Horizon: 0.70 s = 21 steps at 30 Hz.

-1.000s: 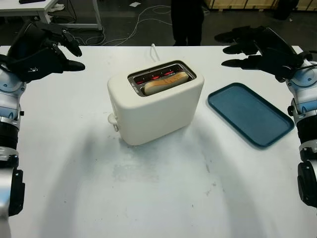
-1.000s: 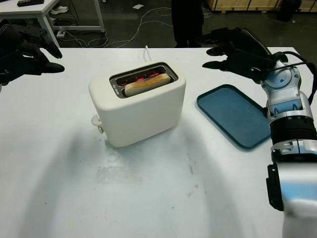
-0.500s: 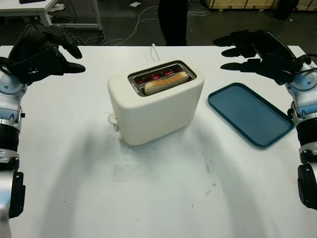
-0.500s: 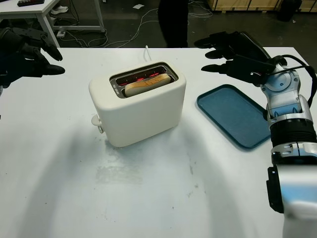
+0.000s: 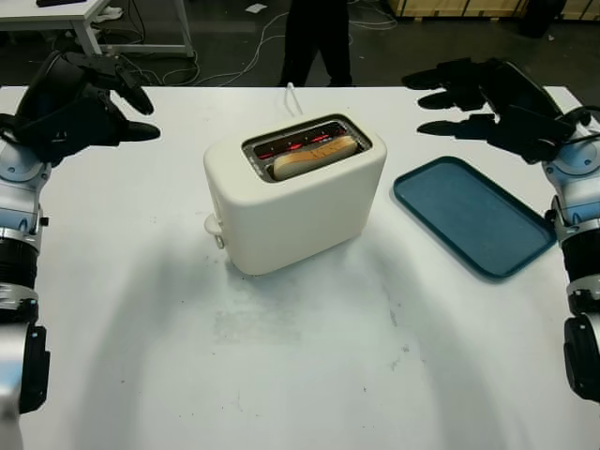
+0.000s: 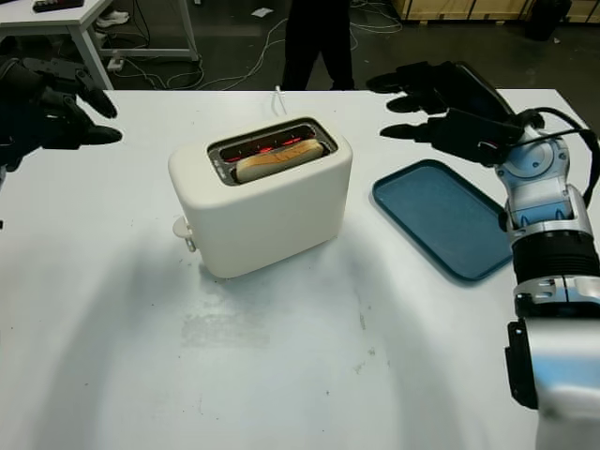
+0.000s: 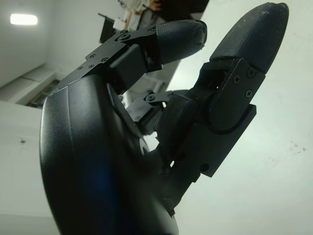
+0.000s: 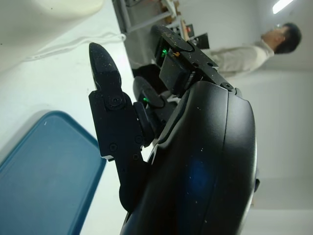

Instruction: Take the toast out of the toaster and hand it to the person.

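A cream toaster [image 5: 292, 202] stands in the middle of the white table, its slots glowing red. A golden slice of toast [image 5: 314, 156] pokes up from the near slot. My left hand [image 5: 80, 98] hangs above the table's far left corner, holding nothing. My right hand [image 5: 483, 98] hovers open at the far right, above the far end of the blue tray [image 5: 473, 215], well to the right of the toaster. A person [image 5: 314, 42] in dark trousers stands beyond the table's far edge.
The blue tray lies empty on the table right of the toaster. A white cord [image 5: 291, 97] runs from the toaster off the far edge. Cables lie on the dark floor behind, and another white table [image 5: 94, 14] stands at the far left.
The person behind the table has stepped left. My hands have barely shifted. The toast stays in the toaster.
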Tool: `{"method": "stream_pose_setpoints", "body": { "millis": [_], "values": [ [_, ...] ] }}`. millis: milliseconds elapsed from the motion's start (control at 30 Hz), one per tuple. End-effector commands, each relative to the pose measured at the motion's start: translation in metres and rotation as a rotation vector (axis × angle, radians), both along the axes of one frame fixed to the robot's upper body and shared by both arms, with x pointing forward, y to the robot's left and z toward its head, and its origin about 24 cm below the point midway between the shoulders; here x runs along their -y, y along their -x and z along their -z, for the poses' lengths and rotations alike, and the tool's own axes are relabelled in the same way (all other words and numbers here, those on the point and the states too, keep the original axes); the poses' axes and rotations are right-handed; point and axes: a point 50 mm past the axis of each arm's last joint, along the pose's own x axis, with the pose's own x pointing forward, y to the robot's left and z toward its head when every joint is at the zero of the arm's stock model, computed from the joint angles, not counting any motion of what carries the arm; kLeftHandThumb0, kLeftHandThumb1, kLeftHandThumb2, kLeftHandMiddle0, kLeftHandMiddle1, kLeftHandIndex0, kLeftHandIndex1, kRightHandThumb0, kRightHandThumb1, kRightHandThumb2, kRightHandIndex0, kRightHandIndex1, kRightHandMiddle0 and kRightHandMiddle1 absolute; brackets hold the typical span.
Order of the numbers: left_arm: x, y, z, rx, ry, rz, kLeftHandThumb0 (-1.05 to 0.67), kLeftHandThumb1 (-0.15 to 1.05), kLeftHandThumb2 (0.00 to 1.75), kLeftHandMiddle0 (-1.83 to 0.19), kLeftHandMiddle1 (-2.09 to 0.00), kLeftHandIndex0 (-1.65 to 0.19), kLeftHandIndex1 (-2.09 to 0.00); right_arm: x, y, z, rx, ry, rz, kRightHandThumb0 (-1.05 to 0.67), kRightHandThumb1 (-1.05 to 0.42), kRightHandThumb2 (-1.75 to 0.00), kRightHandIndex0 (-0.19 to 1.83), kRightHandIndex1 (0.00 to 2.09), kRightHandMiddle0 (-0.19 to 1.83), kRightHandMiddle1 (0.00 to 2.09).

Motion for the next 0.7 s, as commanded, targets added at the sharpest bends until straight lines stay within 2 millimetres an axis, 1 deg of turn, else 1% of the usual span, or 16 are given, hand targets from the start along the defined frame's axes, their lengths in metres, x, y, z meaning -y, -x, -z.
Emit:
{"method": "stream_pose_setpoints", "body": {
  "millis": [0,200,333,500,667],
  "values": [
    [-0.0049,0.0022,0.0005,0.002,0.000,-0.006,-1.05,0.70,0.02,-1.03,-1.03,-0.93,-1.04,0.0049,0.0027,-0.0021,0.003,-0.005,0.017,-0.43,-0.87,0.00,0.77,0.00,0.68,0.00],
    [-0.0051,0.0028,-0.0002,0.003,-0.021,-0.011,-1.05,0.71,0.02,-1.04,-1.03,-0.93,-1.03,0.0055,0.0044,-0.0042,0.030,0.006,0.024,-0.41,-0.87,0.00,0.77,0.00,0.68,0.00],
    [-0.0062,0.0036,-0.0009,0.009,-0.022,-0.013,-1.05,0.72,0.02,-1.04,-1.03,-0.93,-1.03,0.0044,0.0045,-0.0048,0.028,0.006,0.022,-0.42,-0.88,0.00,0.77,0.00,0.67,0.00],
    [-0.0067,0.0039,-0.0012,0.012,-0.016,-0.011,-1.05,0.72,0.02,-1.05,-1.02,-0.93,-1.03,0.0033,0.0048,-0.0034,0.017,-0.014,0.015,-0.37,-0.87,0.00,0.75,0.00,0.66,0.00],
    [-0.0071,0.0037,-0.0018,0.008,-0.016,-0.013,-1.05,0.71,0.01,-1.05,-1.02,-0.93,-1.03,0.0027,0.0056,-0.0048,0.011,-0.005,0.019,-0.38,-0.87,0.00,0.75,0.00,0.66,0.00]
  ]
}}
